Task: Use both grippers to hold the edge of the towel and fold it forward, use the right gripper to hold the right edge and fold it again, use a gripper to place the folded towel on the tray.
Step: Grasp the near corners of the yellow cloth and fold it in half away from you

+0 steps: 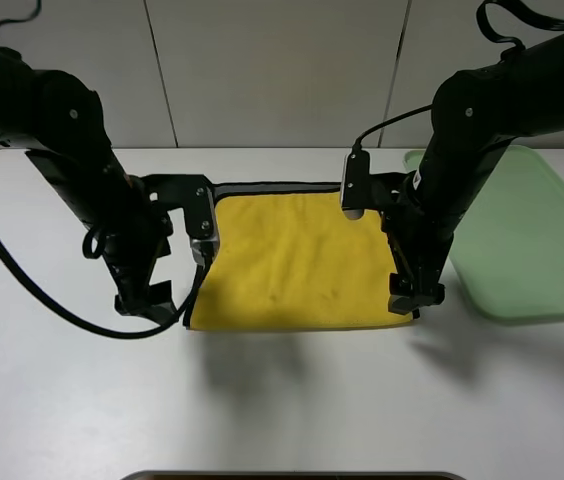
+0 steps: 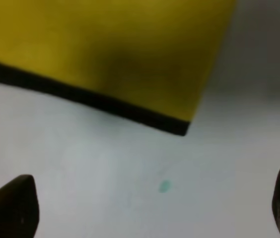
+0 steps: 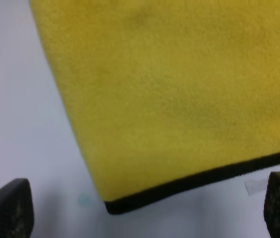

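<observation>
Left claw (image 1: 147, 300) (image 2: 150, 213): spread wide, nothing between the fingers, only bare table (image 1: 282, 400) under the gap.
Right claw (image 1: 414, 295) (image 3: 145, 213): spread just as wide, likewise empty, tips low over the table.
Towel (image 1: 292, 260) (image 2: 105, 44) (image 3: 179, 99): flat, yellow side up, between the two claws. Near left corner just ahead of the left claw's gap, near right corner just ahead of the right claw's gap, neither corner inside the fingers.
Edge of the towel (image 2: 90, 99) (image 3: 194, 181): black band running across in front of each claw's fingertips, apart from the fingers in both wrist views.
Contact with the table: none for either claw.
Tray (image 1: 522, 240): pale green, on the outer side of the right claw, near it, partly hidden behind that arm, well apart from the left claw and clear of the towel.
Teal speck (image 2: 164, 186): small mark on the table, between the towel's corner and the left claw's gap.
Arms: both reaching down steeply, one at each near corner of the towel.
</observation>
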`<action>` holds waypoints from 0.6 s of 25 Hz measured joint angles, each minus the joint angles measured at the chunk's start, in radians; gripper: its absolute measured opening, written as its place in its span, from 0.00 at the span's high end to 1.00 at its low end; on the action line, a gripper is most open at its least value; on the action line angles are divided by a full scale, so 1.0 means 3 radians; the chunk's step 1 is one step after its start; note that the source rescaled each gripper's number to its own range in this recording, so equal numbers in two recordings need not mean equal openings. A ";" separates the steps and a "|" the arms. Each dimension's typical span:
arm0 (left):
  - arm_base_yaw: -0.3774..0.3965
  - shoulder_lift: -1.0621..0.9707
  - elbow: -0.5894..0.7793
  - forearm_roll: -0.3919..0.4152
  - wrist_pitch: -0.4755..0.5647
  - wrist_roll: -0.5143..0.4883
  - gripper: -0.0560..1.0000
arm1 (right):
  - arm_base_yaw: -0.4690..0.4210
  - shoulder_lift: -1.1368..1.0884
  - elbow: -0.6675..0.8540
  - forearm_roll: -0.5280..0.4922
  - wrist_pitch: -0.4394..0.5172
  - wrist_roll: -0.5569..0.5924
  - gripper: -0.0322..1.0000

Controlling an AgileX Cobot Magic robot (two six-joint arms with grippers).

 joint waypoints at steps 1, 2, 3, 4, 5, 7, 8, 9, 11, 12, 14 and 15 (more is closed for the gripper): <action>-0.0006 0.0024 0.0000 -0.0005 -0.0003 0.0023 0.07 | 0.0003 0.0000 0.0000 0.0008 0.0000 0.0000 0.00; -0.0010 0.0029 0.0000 -0.0005 -0.0010 0.0033 0.07 | 0.0003 0.0000 0.0000 0.0008 -0.0003 0.0000 0.00; -0.0010 0.0029 0.0000 -0.0005 -0.0027 0.0044 0.07 | 0.0003 0.0000 0.0000 0.0017 -0.0004 0.0000 0.00; -0.0010 0.0029 0.0000 -0.0005 -0.0048 0.0071 0.07 | 0.0003 0.0000 0.0000 0.0030 -0.0010 -0.0015 0.00; -0.0010 0.0029 0.0000 -0.0005 -0.0074 0.0099 0.07 | 0.0003 0.0000 0.0000 0.0044 -0.0017 -0.0039 0.00; -0.0010 0.0039 0.0000 -0.0009 -0.0119 0.0155 0.07 | 0.0003 0.0000 0.0000 0.0081 -0.0027 -0.0100 0.00; -0.0010 0.0042 0.0000 -0.0008 -0.0137 0.0172 0.08 | 0.0003 0.0000 0.0000 0.0111 -0.0027 -0.0136 0.00; -0.0010 0.0049 0.0000 -0.0008 -0.0159 0.0187 0.08 | 0.0003 0.0000 0.0000 0.0137 -0.0027 -0.0181 0.00; -0.0010 0.0061 0.0000 -0.0008 -0.0170 0.0200 0.08 | 0.0003 0.0000 0.0000 0.0193 -0.0030 -0.0290 0.00; -0.0010 0.0060 0.0000 -0.0008 -0.0170 0.0205 0.08 | 0.0003 0.0000 0.0000 0.0210 -0.0030 -0.0350 0.00; -0.0010 0.0060 0.0000 -0.0008 -0.0173 0.0217 0.08 | 0.0003 0.0000 0.0000 0.0247 -0.0044 -0.0433 0.00; -0.0010 0.0060 0.0000 -0.0008 -0.0173 0.0216 0.08 | 0.0003 0.0000 0.0000 0.0270 -0.0059 -0.0456 0.00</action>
